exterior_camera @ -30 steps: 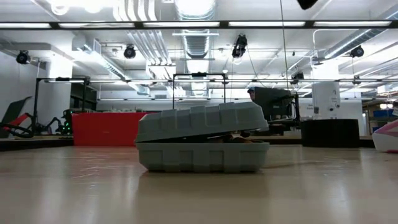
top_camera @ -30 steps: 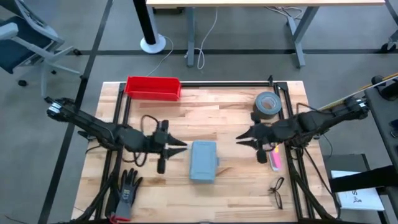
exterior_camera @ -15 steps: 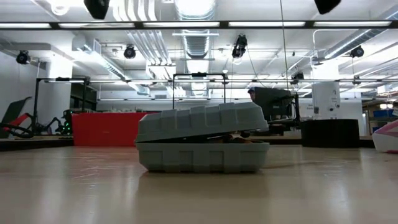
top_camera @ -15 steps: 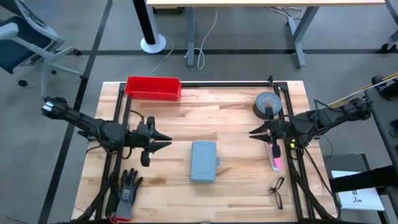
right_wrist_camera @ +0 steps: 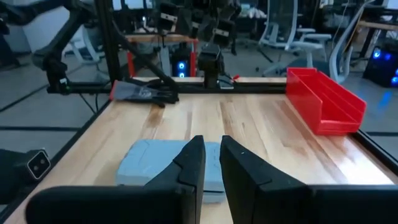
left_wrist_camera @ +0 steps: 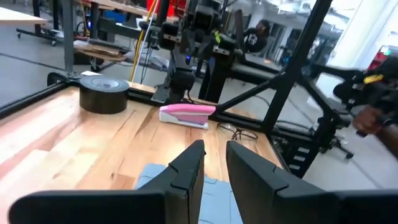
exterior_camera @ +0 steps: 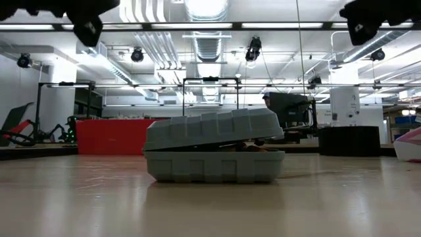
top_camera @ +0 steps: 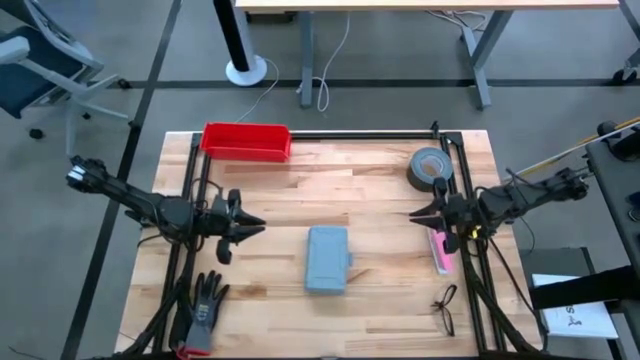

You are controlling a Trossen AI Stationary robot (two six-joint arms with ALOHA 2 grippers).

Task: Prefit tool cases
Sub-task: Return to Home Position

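The grey-blue tool case [top_camera: 327,258] lies in the middle of the table, with no gripper touching it. In the low view its lid [exterior_camera: 210,126] sits ajar on the base [exterior_camera: 214,166], higher at one end, with something brown showing in the gap. My left gripper [top_camera: 262,226] hovers level to the left of the case, pointing at it, its fingers [left_wrist_camera: 193,163] a narrow gap apart and empty. My right gripper [top_camera: 412,215] hovers level to the right of the case [right_wrist_camera: 155,163], also pointing at it, with a narrow empty gap.
A red bin [top_camera: 246,141] stands at the far left. A black tape roll [top_camera: 430,167] is at the far right, with a pink object [top_camera: 441,252] and glasses [top_camera: 445,308] along the right side. A dark glove [top_camera: 205,305] lies near left. Black frame rails run along both table sides.
Both arms have drawn back from the case and come lower: the left toward the table's left edge, the right toward its right edge. In the low view both have come into the picture from above. The case has not moved, and its lid is still ajar.
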